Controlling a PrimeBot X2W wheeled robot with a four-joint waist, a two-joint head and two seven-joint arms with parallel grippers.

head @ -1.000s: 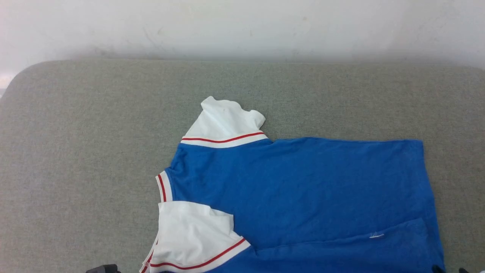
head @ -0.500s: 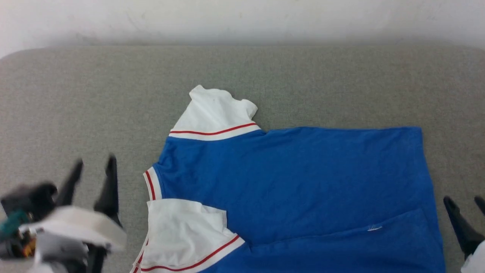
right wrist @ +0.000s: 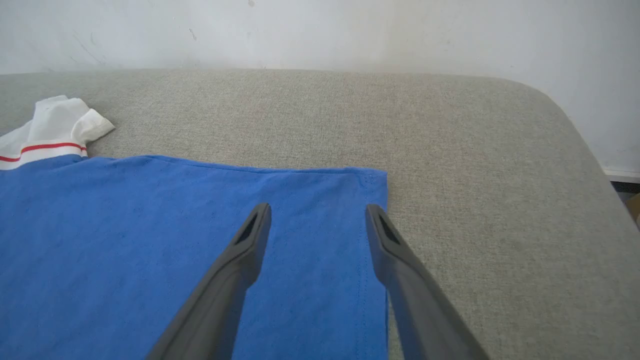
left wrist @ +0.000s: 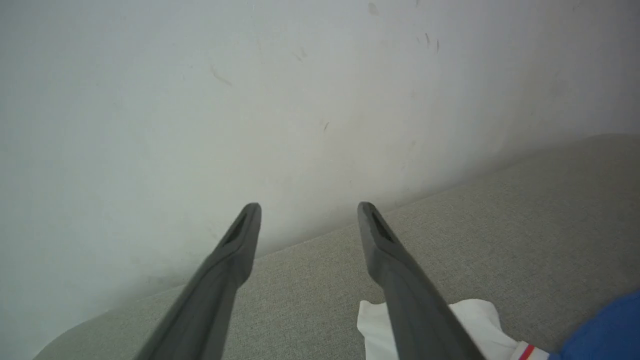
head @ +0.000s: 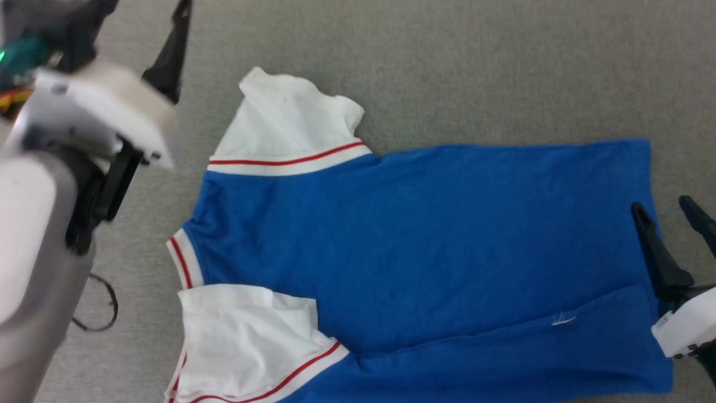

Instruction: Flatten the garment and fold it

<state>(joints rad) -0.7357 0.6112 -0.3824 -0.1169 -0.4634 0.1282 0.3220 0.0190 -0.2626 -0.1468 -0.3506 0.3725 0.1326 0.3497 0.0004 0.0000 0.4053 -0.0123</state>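
Note:
The garment (head: pixel 425 235), royal blue with white sleeves and red-and-white trim, lies spread on the grey cushion (head: pixel 503 67), collar to the left and hem to the right. Its near long edge is folded over the body, and the near sleeve (head: pixel 246 341) lies crumpled. My left gripper (head: pixel 148 11) is open and raised at the upper left, just left of the far sleeve (head: pixel 285 123). In the left wrist view, the left gripper (left wrist: pixel 309 207) points at the wall above the sleeve (left wrist: pixel 475 320). My right gripper (head: pixel 662 204) is open over the hem's right edge. In the right wrist view, the right gripper (right wrist: pixel 317 208) hovers above the garment (right wrist: pixel 150 240) with nothing between its fingers.
A white wall (right wrist: pixel 350 30) runs behind the cushion. The cushion's rounded right corner (right wrist: pixel 555 110) drops off to the floor. A dark cable loop (head: pixel 103 305) hangs beside my pale left forearm (head: pixel 28 252). Bare cushion lies beyond the garment and to its left.
The head camera has tilted down, so the whole picture shifted. My left arm rose from the lower left to beside the far sleeve. My right gripper came forward to the hem.

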